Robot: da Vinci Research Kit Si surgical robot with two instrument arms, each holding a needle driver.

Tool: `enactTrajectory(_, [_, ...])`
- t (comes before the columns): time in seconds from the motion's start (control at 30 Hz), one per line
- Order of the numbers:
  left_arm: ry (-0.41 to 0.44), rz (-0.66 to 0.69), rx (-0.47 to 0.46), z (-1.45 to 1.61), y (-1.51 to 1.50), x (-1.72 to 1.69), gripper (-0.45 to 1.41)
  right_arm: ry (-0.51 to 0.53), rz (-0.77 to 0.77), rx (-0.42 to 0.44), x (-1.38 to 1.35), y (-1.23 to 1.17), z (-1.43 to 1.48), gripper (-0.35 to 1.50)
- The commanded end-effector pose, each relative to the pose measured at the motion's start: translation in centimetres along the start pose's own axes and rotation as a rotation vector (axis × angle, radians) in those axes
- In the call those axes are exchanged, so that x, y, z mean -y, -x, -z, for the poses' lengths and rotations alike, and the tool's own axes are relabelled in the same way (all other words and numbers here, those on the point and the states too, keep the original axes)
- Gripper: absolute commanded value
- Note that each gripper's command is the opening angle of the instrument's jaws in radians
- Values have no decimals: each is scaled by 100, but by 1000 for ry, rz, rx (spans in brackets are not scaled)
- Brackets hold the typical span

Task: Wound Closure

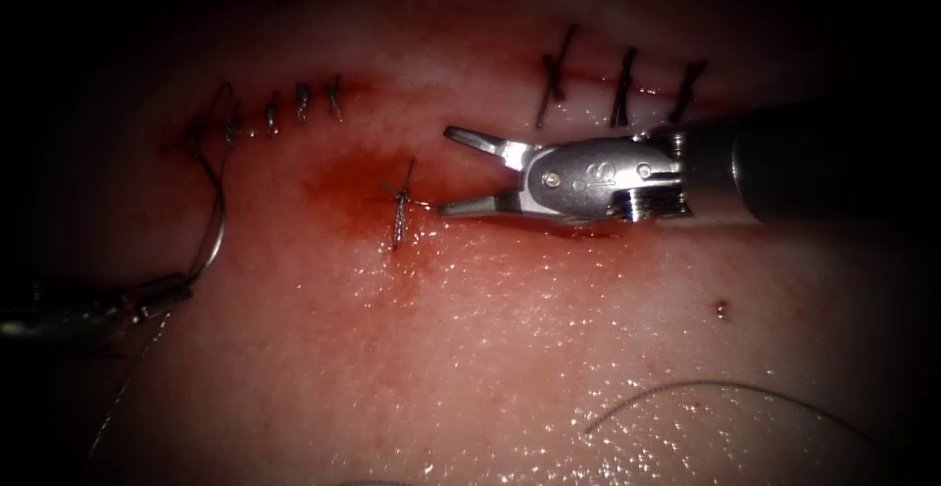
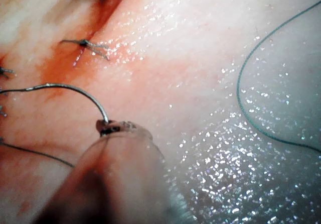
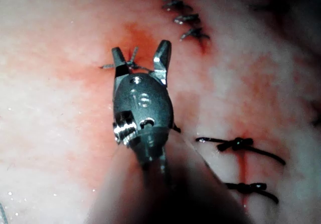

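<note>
the right tool (image 1: pixel 453 170) hangs with its jaws spread wide and empty, its tips just beside a knotted stitch (image 1: pixel 400 214) in a patch of red fluid (image 1: pixel 343 187) on the tissue (image 1: pixel 510 349). the left tool (image 1: pixel 147 302) is clamped on one end of the needle (image 1: pixel 218 221), which curves up from its tip toward the cut (image 1: pixel 284 109); whether its far end is in the tissue is unclear. loose thread (image 1: pixel 725 393) lies well below the right tool.
</note>
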Motion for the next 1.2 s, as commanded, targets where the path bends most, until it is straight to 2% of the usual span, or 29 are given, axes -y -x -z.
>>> enactTrajectory(0.03, [-6,-3,-6,-11,-15,-14,-45,8,-37,10,-2,-4,11,118])
enactTrajectory(0.07, [-11,-20,-21,-16,-40,-21,-45,17,-62,19,-8,-12,22,121])
enactTrajectory(0.13, [-9,-35,-44,-23,-68,-28,-45,28,-86,18,-16,-24,35,124])
enactTrajectory(0.23, [-6,-86,-98,-35,-127,-51,-45,42,-128,24,-28,-47,64,123])
enactTrajectory(0.27, [-1,-102,-110,-36,-140,-59,-45,46,-134,29,-30,-49,69,123])
enactTrajectory(0.3, [-1,-102,-110,-36,-140,-59,-45,46,-134,29,-30,-49,69,123])
enactTrajectory(0.33, [5,-124,-122,-36,-157,-70,-45,54,-146,41,-36,-53,79,121])
enactTrajectory(0.4, [9,-127,-129,-36,-165,-76,-45,59,-152,48,-40,-55,84,121])
enactTrajectory(0.57, [30,-196,-173,-17,-231,-116,-45,108,-169,47,-70,-47,116,111])
enactTrajectory(0.67, [24,-214,-193,-7,-244,-123,-45,126,-167,45,-78,-44,123,111])
enactTrajectory(0.7, [2,-238,-188,5,-254,-128,-45,135,-168,46,-83,-40,128,109])
enactTrajectory(0.73, [-62,-256,-113,23,-257,-123,-45,152,-170,47,-87,-37,132,109])
enactTrajectory(0.8, [-99,-237,-99,41,-254,-108,-45,161,-172,53,-88,-36,132,114])
enactTrajectory(0.83, [-138,-220,-94,58,-244,-88,-45,173,-168,59,-87,-36,131,116])
enactTrajectory(0.97, [-279,-188,-16,88,-207,-37,-45,169,-168,51,-81,-38,122,121])
enactTrajectory(1.07, [-356,-183,81,100,-123,26,-45,159,-162,51,-70,-41,109,123])
enactTrajectory(1.2, [-401,-160,127,106,-66,54,-45,151,-159,52,-64,-41,102,123])
